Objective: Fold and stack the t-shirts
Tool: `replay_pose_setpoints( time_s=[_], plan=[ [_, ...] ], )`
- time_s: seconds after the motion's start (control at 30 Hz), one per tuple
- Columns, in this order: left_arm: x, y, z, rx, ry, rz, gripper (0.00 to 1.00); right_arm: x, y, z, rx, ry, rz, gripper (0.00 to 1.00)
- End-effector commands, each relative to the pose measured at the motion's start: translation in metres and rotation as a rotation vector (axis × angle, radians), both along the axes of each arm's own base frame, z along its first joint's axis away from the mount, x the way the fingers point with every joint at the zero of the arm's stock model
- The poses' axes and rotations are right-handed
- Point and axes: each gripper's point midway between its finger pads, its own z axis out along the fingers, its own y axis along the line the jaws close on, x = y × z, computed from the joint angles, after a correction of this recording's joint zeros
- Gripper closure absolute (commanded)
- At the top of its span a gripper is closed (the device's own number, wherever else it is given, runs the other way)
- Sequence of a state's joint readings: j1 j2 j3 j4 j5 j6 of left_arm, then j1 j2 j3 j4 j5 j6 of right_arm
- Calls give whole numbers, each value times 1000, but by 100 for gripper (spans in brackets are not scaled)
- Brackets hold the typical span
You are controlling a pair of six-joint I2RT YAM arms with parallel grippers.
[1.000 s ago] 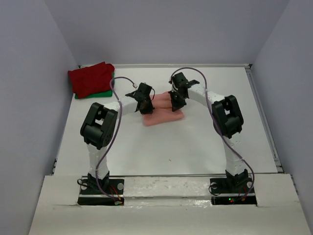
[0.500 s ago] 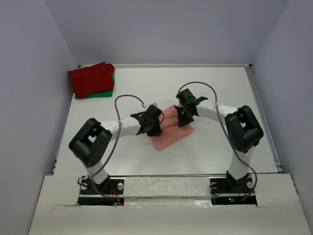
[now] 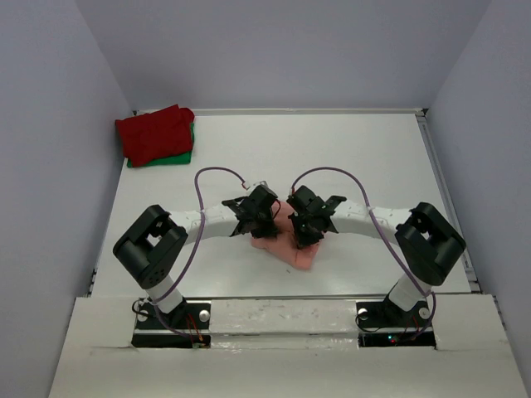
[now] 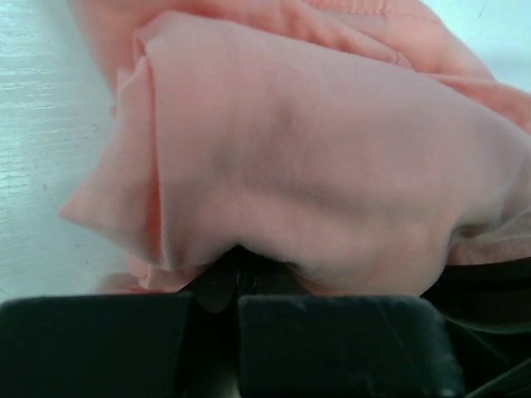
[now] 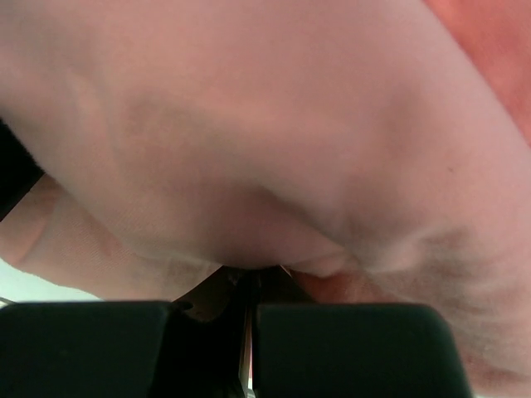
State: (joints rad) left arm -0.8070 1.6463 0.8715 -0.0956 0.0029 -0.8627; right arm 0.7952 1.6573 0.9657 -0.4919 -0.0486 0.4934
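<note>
The salmon-pink t-shirt is a bunched pad near the table's front middle, held between both grippers. My left gripper is shut on its left edge; pink cloth fills the left wrist view and drapes over the jaws. My right gripper is shut on its right edge; the cloth fills the right wrist view too. The dark red t-shirt lies folded at the far left corner on top of the green t-shirt, of which only an edge shows.
The white table is walled by grey panels on the left, back and right. Its raised front ledge holds both arm bases. Purple cables loop over each arm.
Both grippers have pulled the pink shirt from the table's middle toward the front edge. The arms stretched out low and came closer together. The red and green stack has not moved.
</note>
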Motion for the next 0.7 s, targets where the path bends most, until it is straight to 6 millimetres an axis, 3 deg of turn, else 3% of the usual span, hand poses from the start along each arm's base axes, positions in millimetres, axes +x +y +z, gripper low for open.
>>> replay_pose_setpoints(
  time_s=[0.0, 0.17, 0.37, 0.5, 0.67],
  plan=[
    [-26, 21, -19, 131, 76, -7, 100, -22, 1, 0, -23, 23, -28, 100],
    [-32, 29, -4, 162, 51, 14, 100, -26, -4, 5, -37, 16, -43, 100],
    [-53, 34, 2, 125, 68, 24, 100, -12, -28, -3, -186, -45, -108, 100],
    [-63, 39, 1, 120, 77, 28, 100, -2, -21, -3, -207, -46, -115, 100],
    [-61, 44, 9, 128, 38, 44, 100, 9, -7, 20, -164, -98, -109, 100]
  ],
)
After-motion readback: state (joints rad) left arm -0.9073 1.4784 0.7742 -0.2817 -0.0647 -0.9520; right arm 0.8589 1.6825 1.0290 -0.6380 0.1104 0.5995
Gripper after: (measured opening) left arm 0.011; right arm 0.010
